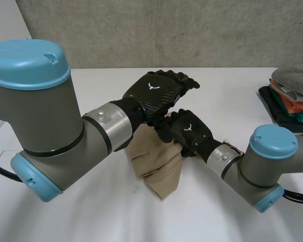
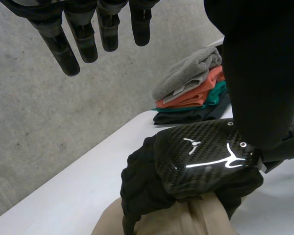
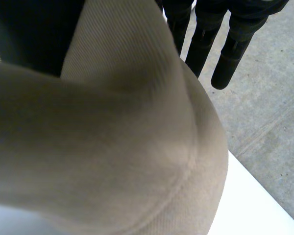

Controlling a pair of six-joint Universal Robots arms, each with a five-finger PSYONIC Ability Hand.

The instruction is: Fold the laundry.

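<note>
Head view, white-emblem right hand (image 1: 191, 132) clutching tan cloth (image 1: 159, 166)

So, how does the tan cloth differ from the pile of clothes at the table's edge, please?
The tan cloth is one bunched piece; the pile of clothes is several, folded and stacked. The right hand grips the tan cloth; no hand touches the pile of clothes. The tan cloth is one colour; the pile mixes grey, orange, green and dark. Both rest on the table.
</note>
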